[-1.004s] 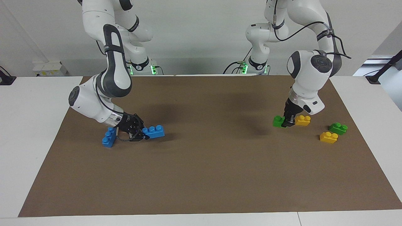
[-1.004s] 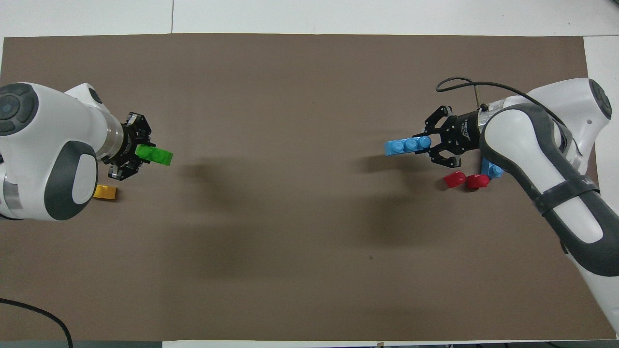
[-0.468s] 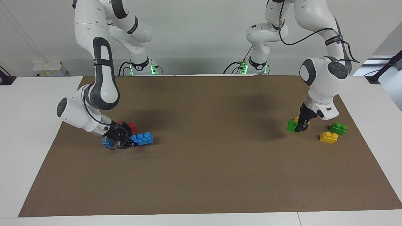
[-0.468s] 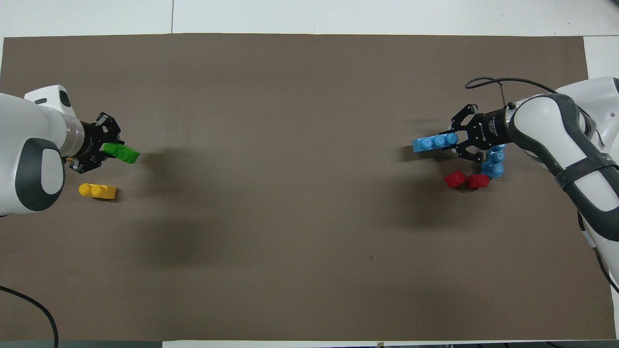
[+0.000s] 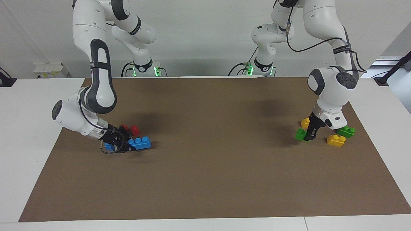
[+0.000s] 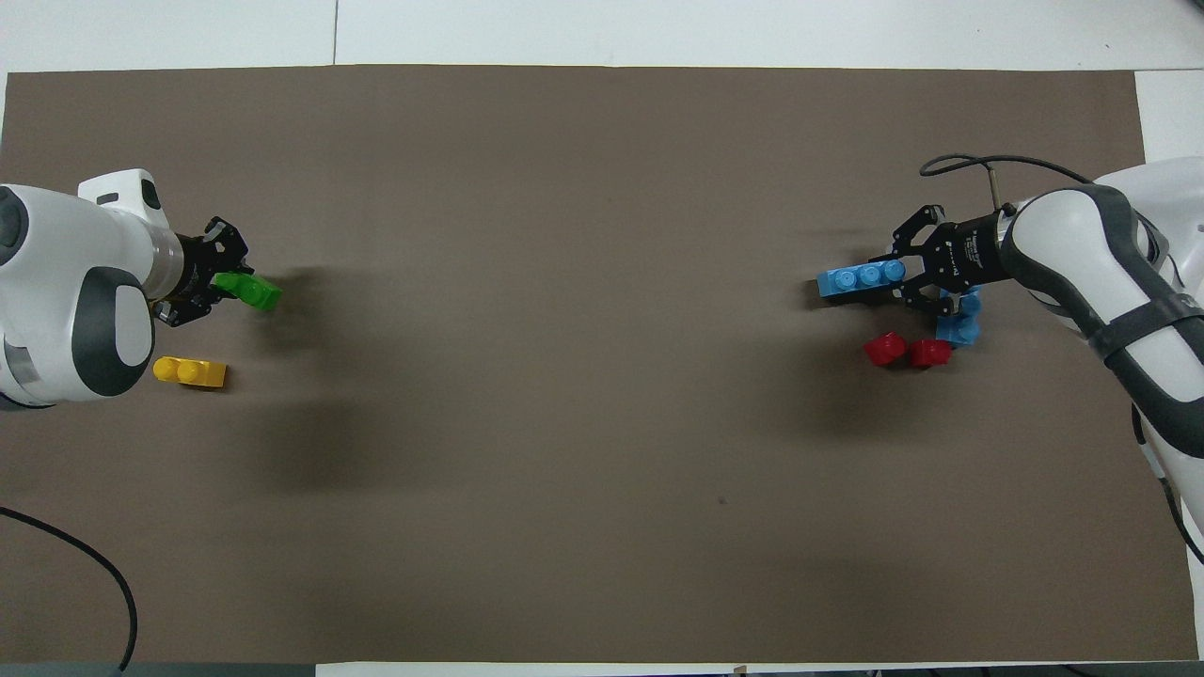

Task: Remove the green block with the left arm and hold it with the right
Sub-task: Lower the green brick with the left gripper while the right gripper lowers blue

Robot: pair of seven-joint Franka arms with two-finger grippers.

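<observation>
While left gripper point(image 5: 309, 137) pinches green block point(image 5: 301, 134); right gripper point(image 5: 127, 147) clamps blue brick point(image 5: 140, 143).

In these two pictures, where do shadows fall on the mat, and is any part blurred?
Facing view: soft dark patches lie on the brown paper mat beside each arm, nearer to the robots than the small lime-green plastic brick. Overhead view: broad faint shadows lie beside each held brick; nothing looks blurred.

1. White table point(image 5: 32, 134), broad, seamed near its edge away from the robots.
2. Brown mat point(image 5: 212, 166), covering most of the tabletop.
3. Plain pale wall point(image 5: 199, 32).
4. White box point(image 5: 50, 69) at the table's edge.
5. Soft, diffuse lighting.
</observation>
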